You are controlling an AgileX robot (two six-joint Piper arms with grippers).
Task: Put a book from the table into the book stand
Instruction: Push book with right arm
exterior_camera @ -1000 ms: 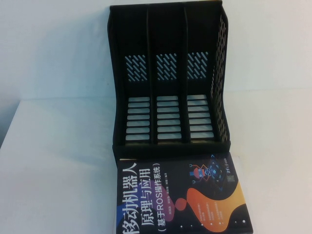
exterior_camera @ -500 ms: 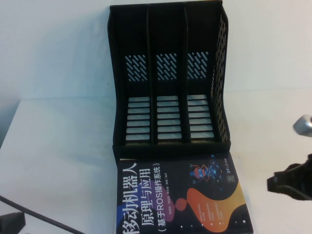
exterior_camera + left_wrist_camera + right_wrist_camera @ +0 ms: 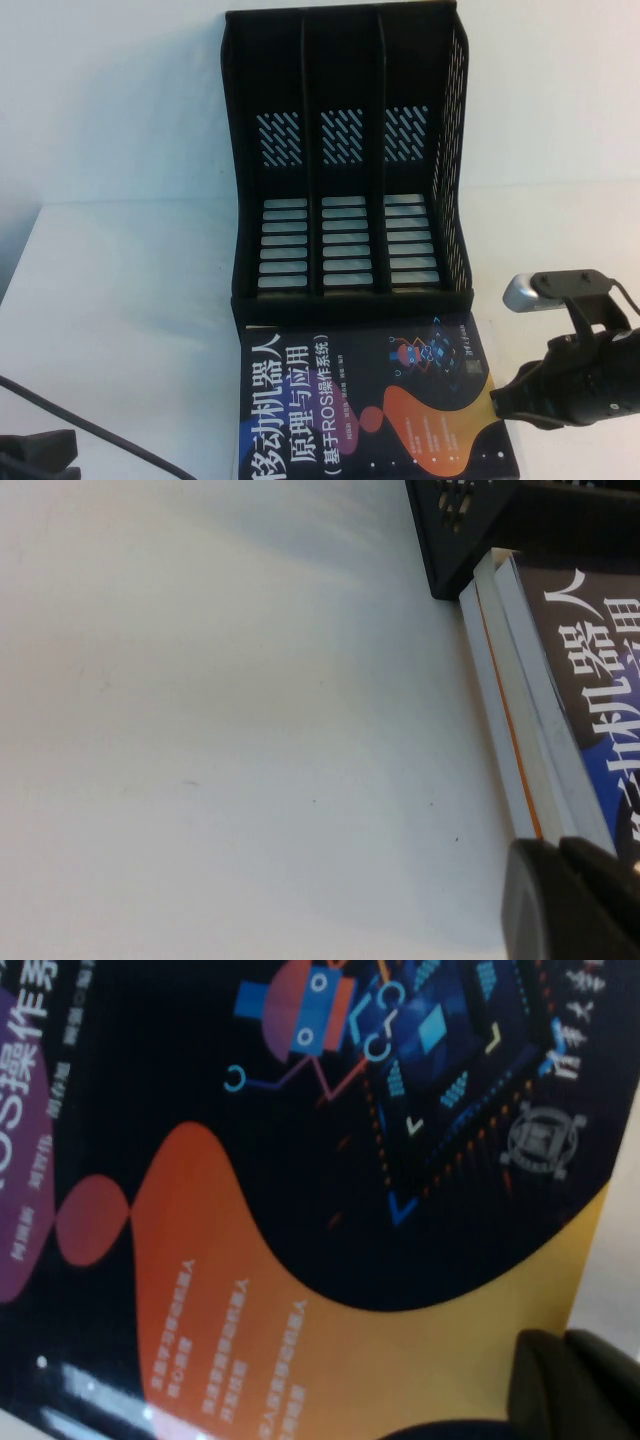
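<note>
The book (image 3: 370,400), black with white Chinese title and orange and purple blobs, lies flat on the table (image 3: 120,300) just in front of the book stand (image 3: 345,80). The stand's three slots are empty. My right gripper (image 3: 498,403) hovers at the book's right edge, fingers shut with nothing between them; in the right wrist view it (image 3: 562,1345) sits over the yellow corner of the cover (image 3: 300,1160). My left gripper (image 3: 560,852) is shut and empty beside the book's left edge (image 3: 590,660), low at the table's near left.
Under the black cover, the left wrist view shows stacked white page edges with an orange line (image 3: 510,710). The stand's front corner (image 3: 480,520) touches that stack. A black cable (image 3: 90,430) runs across the near left table. White wall stands behind.
My right arm has moved in from the right edge to the book's right side. My left arm has come further into the bottom left corner. Book and stand have not moved.
</note>
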